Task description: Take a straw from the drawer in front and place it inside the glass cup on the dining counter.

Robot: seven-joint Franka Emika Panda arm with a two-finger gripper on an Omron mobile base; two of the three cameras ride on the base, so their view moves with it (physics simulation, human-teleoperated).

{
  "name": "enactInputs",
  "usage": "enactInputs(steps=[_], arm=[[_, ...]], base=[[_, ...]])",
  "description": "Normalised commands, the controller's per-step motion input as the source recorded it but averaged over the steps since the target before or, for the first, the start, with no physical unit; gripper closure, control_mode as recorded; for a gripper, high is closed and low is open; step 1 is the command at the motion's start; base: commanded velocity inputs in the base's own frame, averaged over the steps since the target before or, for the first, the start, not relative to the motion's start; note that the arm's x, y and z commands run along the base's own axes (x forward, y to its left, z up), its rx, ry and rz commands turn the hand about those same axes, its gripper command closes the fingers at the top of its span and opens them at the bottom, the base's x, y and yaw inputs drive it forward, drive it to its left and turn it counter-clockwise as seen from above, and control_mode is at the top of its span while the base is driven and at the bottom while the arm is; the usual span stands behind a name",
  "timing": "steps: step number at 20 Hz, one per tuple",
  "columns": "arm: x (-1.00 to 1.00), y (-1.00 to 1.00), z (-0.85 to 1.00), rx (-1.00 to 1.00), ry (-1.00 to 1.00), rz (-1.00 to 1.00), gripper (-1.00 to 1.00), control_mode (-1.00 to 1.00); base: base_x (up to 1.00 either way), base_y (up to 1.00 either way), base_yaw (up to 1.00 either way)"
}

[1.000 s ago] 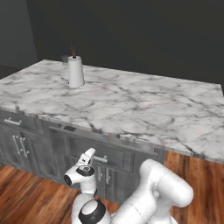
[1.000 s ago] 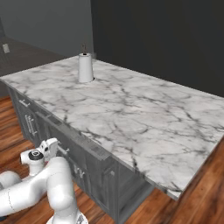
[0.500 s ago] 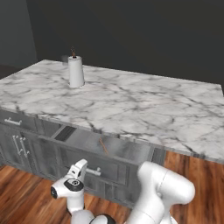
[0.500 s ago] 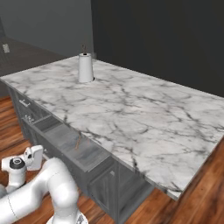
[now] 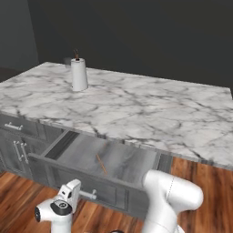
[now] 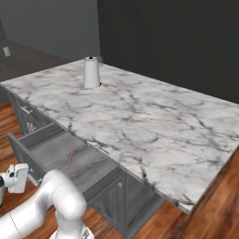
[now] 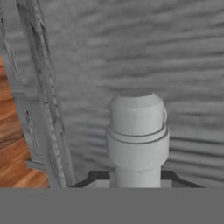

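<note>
Gripper (image 5: 78, 193): low in front of the drawer, at its silver bar handle (image 7: 137, 135); the hand view shows the handle close up between the finger tips, claw pinching it.

Drawer (image 5: 54, 148): dark grey, pulled well out from under the dining counter (image 5: 150, 113).

Straw (image 5: 101, 164): thin, brownish-orange, lying flat on the drawer's grey floor near its middle, slightly aslant.

Paper-towel roll (image 5: 79, 75): white, upright on the counter's far left part, well apart from the drawer.
</note>
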Motion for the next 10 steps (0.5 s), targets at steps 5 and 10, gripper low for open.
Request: enactInputs(steps=[5,10], arm=[[-0.68,0.32,0.00,0.00,0.07,-0.12,1.00,-1.00],[-0.43,0.29,-0.04,0.00,0.00,-0.10,-1.00,-1.00]], base=[[0.00,0.00,0.00],[0.00,0.00,0.00]])
